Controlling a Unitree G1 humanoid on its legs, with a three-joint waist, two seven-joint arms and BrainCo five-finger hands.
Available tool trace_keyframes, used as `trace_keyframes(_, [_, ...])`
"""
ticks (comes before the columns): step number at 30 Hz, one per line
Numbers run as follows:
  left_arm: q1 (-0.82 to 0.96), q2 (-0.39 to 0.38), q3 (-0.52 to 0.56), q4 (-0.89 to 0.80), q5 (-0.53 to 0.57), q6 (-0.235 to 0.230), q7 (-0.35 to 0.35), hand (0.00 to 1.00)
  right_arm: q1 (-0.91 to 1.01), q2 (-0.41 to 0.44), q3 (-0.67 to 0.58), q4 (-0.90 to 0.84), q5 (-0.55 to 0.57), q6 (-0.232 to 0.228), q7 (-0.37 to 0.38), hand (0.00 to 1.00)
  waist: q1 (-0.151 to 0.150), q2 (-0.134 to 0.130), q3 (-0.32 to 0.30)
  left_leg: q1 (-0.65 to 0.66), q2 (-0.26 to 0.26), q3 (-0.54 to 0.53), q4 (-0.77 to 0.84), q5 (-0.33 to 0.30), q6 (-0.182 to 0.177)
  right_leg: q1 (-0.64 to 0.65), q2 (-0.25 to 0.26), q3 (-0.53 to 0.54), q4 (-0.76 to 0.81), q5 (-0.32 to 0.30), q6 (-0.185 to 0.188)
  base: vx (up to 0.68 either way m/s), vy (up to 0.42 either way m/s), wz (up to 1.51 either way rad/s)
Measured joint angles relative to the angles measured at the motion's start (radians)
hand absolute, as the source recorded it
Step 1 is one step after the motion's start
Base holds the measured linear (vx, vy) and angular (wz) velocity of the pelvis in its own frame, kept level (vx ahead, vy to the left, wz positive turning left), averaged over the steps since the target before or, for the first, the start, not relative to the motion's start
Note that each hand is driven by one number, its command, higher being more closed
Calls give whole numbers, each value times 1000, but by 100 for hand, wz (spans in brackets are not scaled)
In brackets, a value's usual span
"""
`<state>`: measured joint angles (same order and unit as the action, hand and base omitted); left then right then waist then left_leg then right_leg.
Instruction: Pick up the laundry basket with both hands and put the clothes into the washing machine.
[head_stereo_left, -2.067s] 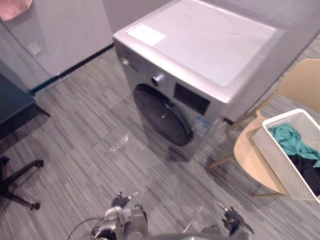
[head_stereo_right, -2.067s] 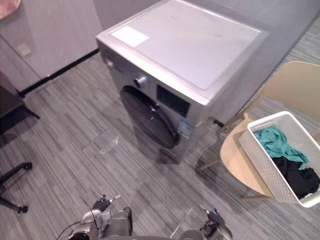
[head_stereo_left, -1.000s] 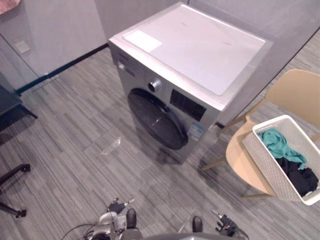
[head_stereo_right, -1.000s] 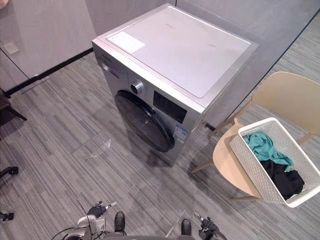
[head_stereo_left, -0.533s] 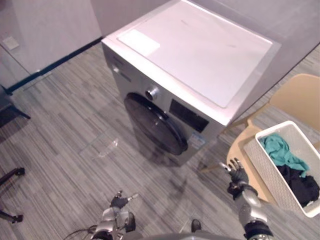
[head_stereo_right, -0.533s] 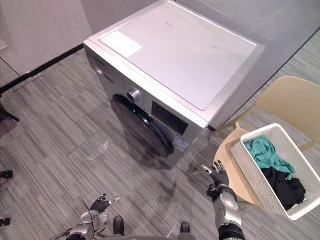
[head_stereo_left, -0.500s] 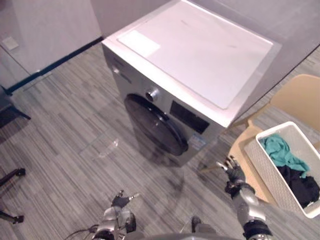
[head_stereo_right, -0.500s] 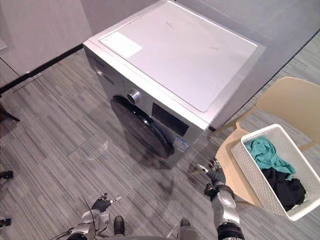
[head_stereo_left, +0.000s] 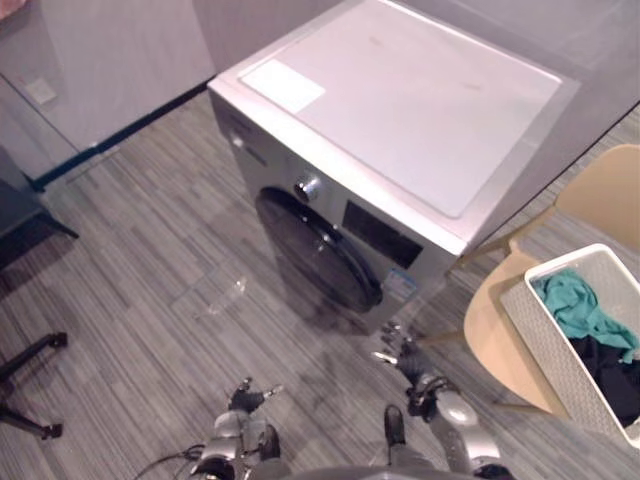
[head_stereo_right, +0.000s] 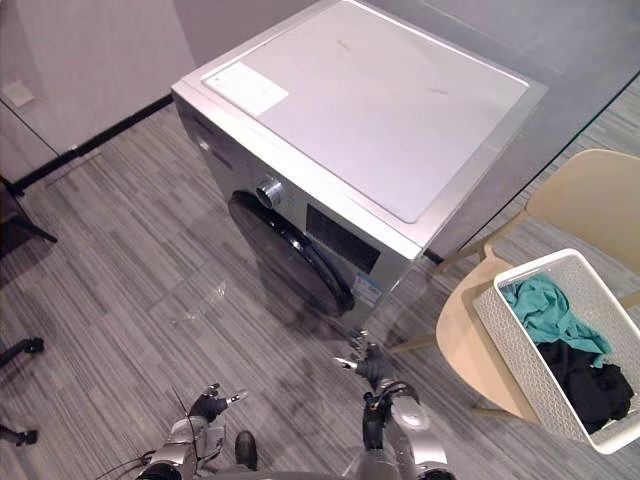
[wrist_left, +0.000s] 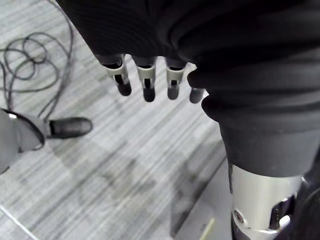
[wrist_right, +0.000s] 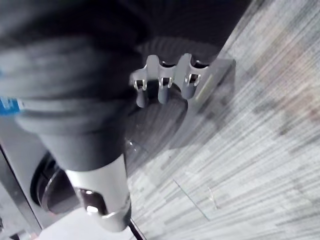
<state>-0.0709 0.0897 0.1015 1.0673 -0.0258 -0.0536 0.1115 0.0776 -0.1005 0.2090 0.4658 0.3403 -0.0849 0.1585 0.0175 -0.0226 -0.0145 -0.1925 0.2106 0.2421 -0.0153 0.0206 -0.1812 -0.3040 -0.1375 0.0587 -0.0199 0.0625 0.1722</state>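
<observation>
Laundry basket (head_stereo_right: 520, 350) sat on the seat of a tan chair (head_stereo_right: 590, 200) off to the robot's right, near the corner of the washing machine (head_stereo_right: 380, 110). The clothes lay inside it, a teal garment (head_stereo_right: 540, 310) against a black garment (head_stereo_right: 595, 380). Neither hand was on it. The right hand (head_stereo_right: 372, 367) hung low over the floor (head_stereo_right: 120, 250) in front of the machine, well apart from the basket, its fingers spread loose and grasping nothing. The left hand (head_stereo_right: 207, 405) hung low on the other side, fingers straight and relaxed in its own wrist view, also empty.

Several things could go wrong from here. The machine's round door (head_stereo_right: 290, 255) looked shut, and with both hands on the basket there would be none free to open it, so a lift made first would likely leave the load with nowhere to go. The basket seemed to reach past the edge of the seat. A pull from one side before the other hand had its hold could tip it and spill the clothes onto the floor. A sideways push might also slide the light chair away. The rim looked thin, so a shallow hold could slip once the weight came off the seat.
</observation>
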Motion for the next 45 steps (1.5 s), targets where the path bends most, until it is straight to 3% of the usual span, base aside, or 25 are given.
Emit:
trace_keyframes(11, [-23, -1, 20, 0, 2, 0, 6, 0, 15, -27, 88, -60, 3, 5, 24, 0, -1, -25, 25, -26, -5, 7, 18, 4, 6, -15, -4, 25, -40, 52, -2, -53, -4, -6])
trace_keyframes(18, [-70, 4, 14, -11, 21, 0, 26, 0, -94, -40, 102, -141, 3, 5, 4, 0, 2, -36, 49, -55, -6, 3, 21, 10, 12, -35, -5, 24, -52, 68, -4, -7, 0, 0])
trace_keyframes(23, [-105, 5, 15, -19, 21, 0, 35, 0, -169, -88, 61, -260, 3, -17, -37, 0, 4, -38, 91, -89, -3, -31, 33, 14, 16, -37, -7, -6, -52, 70, -4, -11, -4, 18])
trace_keyframes(28, [-131, 16, 20, -20, 20, -1, 45, 0, -289, -126, -9, -262, 2, -26, -81, 0, 8, -52, 138, -127, -6, -58, 33, 31, 20, -55, -12, -30, -52, 81, -3, -30, 0, 17])
trace_keyframes(32, [-154, 16, 22, -42, 20, -2, 49, 0, -420, -159, -30, -240, -29, -27, -114, 0, 29, -53, 190, -160, -9, -78, 33, 47, 24, -77, -15, -38, -54, 95, -1, -58, 3, 14])
trace_keyframes(36, [-194, 15, 23, -61, -9, -15, 72, 0, -637, -184, -34, -86, -58, -28, -164, 0, 44, -51, 259, -218, -19, -109, 24, 82, 34, -111, -23, -59, -73, 139, 3, -88, -3, 19])
trace_keyframes(42, [-214, 52, 19, -135, -101, -45, 105, 0, -808, -224, -33, 6, -106, -141, -228, 0, 44, -45, 336, -355, -11, -172, 61, 94, 53, -200, -9, -73, -70, 153, 2, -167, -16, 16])
trace_keyframes(45, [-231, 48, 10, -168, -138, -55, 113, 0, -961, -220, -37, 92, -110, -149, -270, 0, 55, -20, 373, -420, 16, -185, 55, 96, 56, -260, 15, -81, -70, 123, 16, -248, -42, -6])
